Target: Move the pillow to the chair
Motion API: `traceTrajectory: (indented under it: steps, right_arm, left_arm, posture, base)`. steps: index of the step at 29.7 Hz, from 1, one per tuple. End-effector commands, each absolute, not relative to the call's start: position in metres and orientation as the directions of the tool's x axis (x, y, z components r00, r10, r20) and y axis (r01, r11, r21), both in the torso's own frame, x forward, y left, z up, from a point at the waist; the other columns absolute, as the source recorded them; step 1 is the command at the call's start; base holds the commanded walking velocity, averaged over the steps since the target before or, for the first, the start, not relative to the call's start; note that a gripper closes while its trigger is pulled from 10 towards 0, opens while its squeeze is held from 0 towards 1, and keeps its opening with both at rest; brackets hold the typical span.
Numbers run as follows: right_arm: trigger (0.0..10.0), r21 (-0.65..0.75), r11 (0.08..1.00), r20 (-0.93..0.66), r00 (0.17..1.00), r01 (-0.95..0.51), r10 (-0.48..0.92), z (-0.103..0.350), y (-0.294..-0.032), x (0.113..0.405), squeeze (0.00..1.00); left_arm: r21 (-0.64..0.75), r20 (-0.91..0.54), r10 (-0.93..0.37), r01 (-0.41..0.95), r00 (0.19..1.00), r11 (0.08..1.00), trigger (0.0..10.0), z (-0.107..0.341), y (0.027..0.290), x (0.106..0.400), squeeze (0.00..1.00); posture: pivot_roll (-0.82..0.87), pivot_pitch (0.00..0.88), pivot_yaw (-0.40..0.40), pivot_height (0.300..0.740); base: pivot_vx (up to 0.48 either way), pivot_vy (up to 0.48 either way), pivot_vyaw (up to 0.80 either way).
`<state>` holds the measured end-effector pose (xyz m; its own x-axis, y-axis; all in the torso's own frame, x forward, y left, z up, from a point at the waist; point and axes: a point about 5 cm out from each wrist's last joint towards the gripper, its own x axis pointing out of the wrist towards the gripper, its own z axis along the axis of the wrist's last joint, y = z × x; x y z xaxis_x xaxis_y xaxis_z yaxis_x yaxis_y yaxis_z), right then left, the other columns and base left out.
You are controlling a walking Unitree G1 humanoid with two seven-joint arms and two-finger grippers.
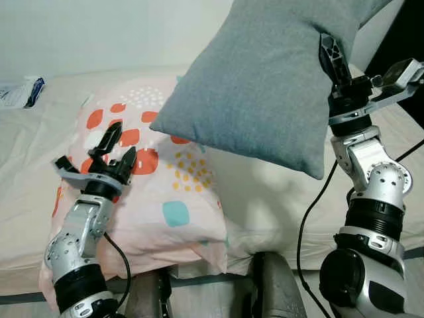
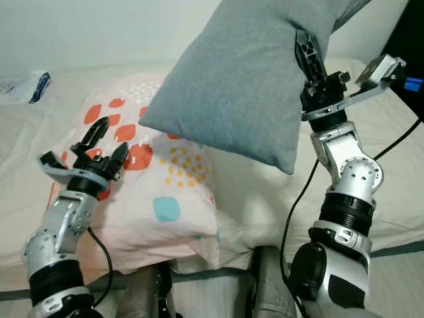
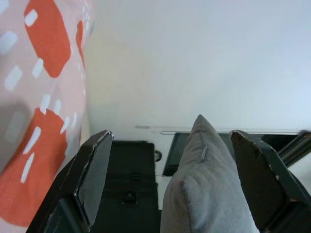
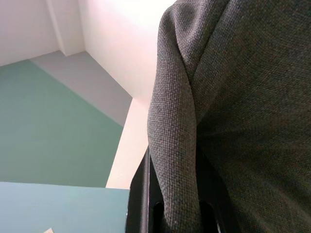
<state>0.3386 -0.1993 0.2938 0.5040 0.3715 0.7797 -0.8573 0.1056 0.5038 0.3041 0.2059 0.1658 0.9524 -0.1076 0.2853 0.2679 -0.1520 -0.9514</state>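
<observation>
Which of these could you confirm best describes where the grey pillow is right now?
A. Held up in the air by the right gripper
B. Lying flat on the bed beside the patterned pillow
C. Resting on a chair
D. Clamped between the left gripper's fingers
A. The right gripper is shut on the edge of the grey pillow, which hangs lifted above the bed and the patterned pillow, while the left gripper is open and holds nothing.

Grey pillow (image 1: 265, 86) aloft, tilted, above bed.
</observation>
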Motion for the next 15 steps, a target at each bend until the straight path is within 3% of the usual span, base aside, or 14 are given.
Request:
traceTrajectory:
  steps: [1,4,9,15]
  right_arm:
    - [0.0,0.416,0.078,0.83,0.414,-0.906,0.373,0.31,-0.198,0.33,0.0]
    - [0.0,0.415,0.075,0.832,0.411,-0.907,0.374,0.311,-0.197,0.331,0.0]
    - [0.0,0.415,0.071,0.833,0.41,-0.907,0.371,0.312,-0.196,0.331,0.0]
    - [0.0,0.42,0.059,0.832,0.411,-0.905,0.372,0.31,-0.192,0.333,0.0]
  left_arm:
    - [-0.943,0.309,-0.136,0.286,0.941,-0.168,10.0,0.166,0.202,0.298,1.0]
    - [-0.927,0.368,-0.235,0.336,0.9,-0.165,10.0,0.176,0.186,0.29,1.0]
    - [-0.914,0.399,-0.275,0.356,0.875,-0.194,10.0,0.182,0.179,0.287,1.0]
    - [-0.859,0.509,-0.351,0.437,0.786,-0.266,10.0,0.204,0.157,0.276,1.0]
  posture:
    - [0.05,0.141,0.031,0.572]
    - [0.05,0.14,0.031,0.572]
    - [0.05,0.14,0.032,0.572]
    - [0.05,0.14,0.03,0.572]
  base:
    - [0.0,0.0,0.0]
    - [0.0,0.0,0.0]
    - [0.0,0.0,0.0]
    - [0.0,0.0,0.0]
